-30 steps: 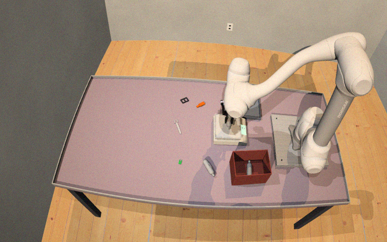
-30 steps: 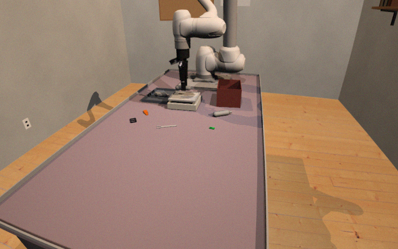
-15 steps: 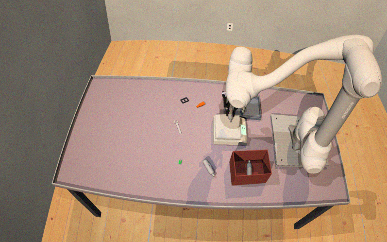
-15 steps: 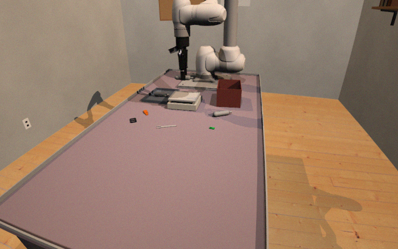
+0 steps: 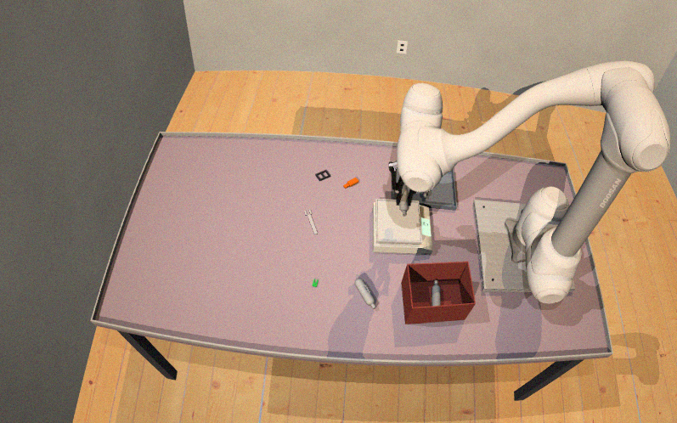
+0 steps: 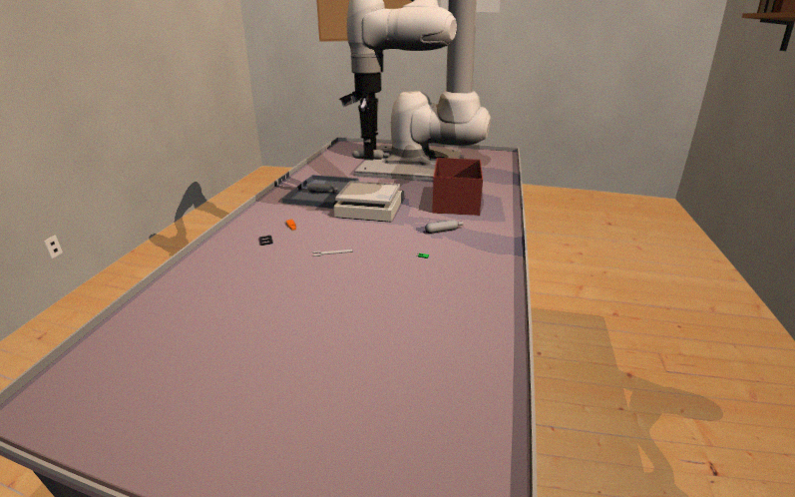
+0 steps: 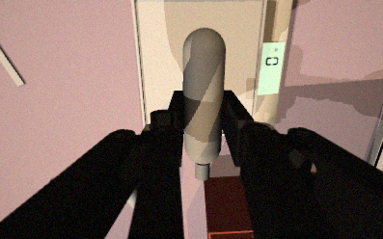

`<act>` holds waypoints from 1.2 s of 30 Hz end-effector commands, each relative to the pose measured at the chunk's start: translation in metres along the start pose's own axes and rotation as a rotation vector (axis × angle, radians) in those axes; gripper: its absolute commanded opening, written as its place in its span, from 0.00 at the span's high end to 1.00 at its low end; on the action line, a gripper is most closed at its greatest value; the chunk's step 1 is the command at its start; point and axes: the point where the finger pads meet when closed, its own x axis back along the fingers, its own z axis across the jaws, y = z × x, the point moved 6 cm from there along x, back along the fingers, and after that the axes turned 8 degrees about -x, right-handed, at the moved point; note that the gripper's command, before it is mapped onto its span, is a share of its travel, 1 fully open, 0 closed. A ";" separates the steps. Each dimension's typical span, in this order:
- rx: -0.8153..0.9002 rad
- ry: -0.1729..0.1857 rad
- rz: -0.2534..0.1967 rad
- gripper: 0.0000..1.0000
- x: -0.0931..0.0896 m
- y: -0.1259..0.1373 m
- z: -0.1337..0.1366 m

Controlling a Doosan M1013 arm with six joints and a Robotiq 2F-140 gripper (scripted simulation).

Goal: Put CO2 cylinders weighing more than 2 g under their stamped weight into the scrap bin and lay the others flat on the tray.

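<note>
My gripper (image 5: 403, 205) (image 6: 368, 147) (image 7: 202, 106) is shut on a grey CO2 cylinder (image 5: 403, 211) (image 6: 374, 152) (image 7: 204, 72) and holds it level, lifted above the beige scale (image 5: 394, 234) (image 6: 367, 204) (image 7: 156, 43). The scale's green display (image 5: 425, 226) (image 7: 271, 67) is at its right side. The red scrap bin (image 5: 415, 313) (image 6: 457, 186) (image 7: 227, 202) holds one cylinder (image 5: 435, 293). Another cylinder (image 5: 365, 291) (image 6: 442, 227) lies on the table left of the bin. The dark tray (image 5: 444, 195) (image 6: 302, 196) sits behind the scale, with a cylinder (image 6: 321, 186) lying in it; the arm hides it in the top view.
An orange piece (image 5: 351, 183) (image 6: 290, 224), a black piece (image 5: 322, 175) (image 6: 264, 240), a white tool (image 5: 310, 221) (image 6: 331, 251) (image 7: 0, 53) and a green piece (image 5: 315, 284) (image 6: 423, 254) lie scattered mid-table. The arm's base plate (image 5: 489, 236) is at the right. A raised rim edges the table.
</note>
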 end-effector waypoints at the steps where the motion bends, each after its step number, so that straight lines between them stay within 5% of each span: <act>1: 0.000 0.000 0.000 0.90 0.000 0.035 0.010; 4: 0.000 0.000 -0.001 0.90 0.001 0.092 0.034; 11: 0.000 0.000 -0.001 0.90 0.000 0.177 0.098; 13: 0.000 0.000 -0.001 0.90 0.000 0.177 0.098; 14: 0.000 0.000 -0.001 0.90 0.000 0.211 0.124; 18: 0.000 0.000 -0.001 0.90 0.000 0.246 0.153; 36: 0.000 0.000 -0.001 0.90 -0.010 0.246 0.153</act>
